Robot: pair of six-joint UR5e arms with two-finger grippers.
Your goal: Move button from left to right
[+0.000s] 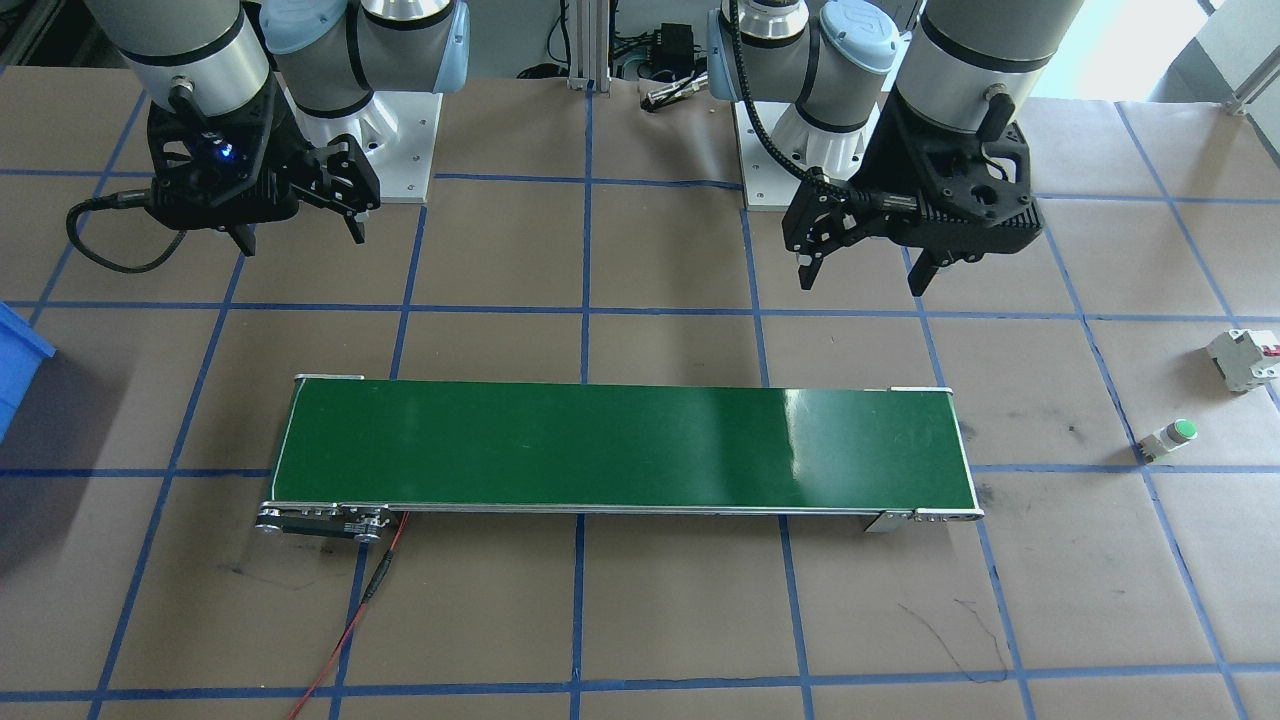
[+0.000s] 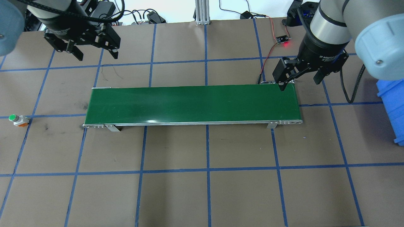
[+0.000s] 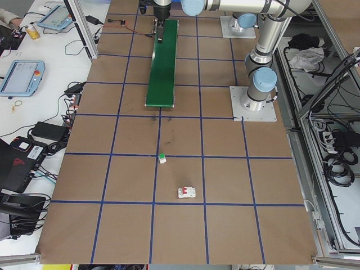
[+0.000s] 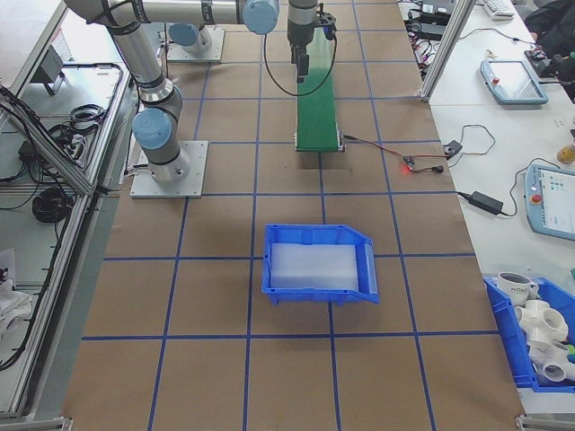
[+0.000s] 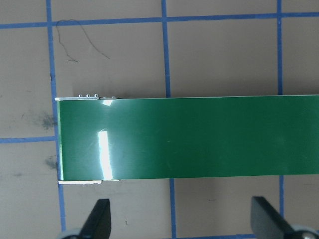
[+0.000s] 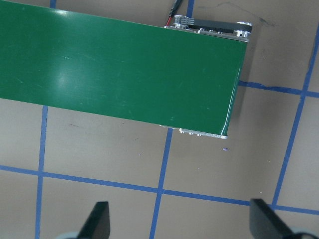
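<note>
The button (image 1: 1170, 438), green-capped on a small white body, stands upright on the brown table at the robot's far left (image 2: 17, 119), beyond the left end of the green conveyor belt (image 2: 192, 104). In the exterior left view the button (image 3: 162, 158) sits in front of the belt's near end. My left gripper (image 2: 96, 55) hangs open and empty above the left part of the belt, well away from the button. My right gripper (image 2: 300, 83) hovers open and empty over the belt's right end. Both wrist views show only belt and table between the spread fingers.
A white circuit breaker with a red mark (image 1: 1245, 358) lies near the button, further to the robot's left. A blue bin (image 4: 319, 260) stands on the table at the far right. A red wire (image 1: 350, 620) runs from the belt's right end.
</note>
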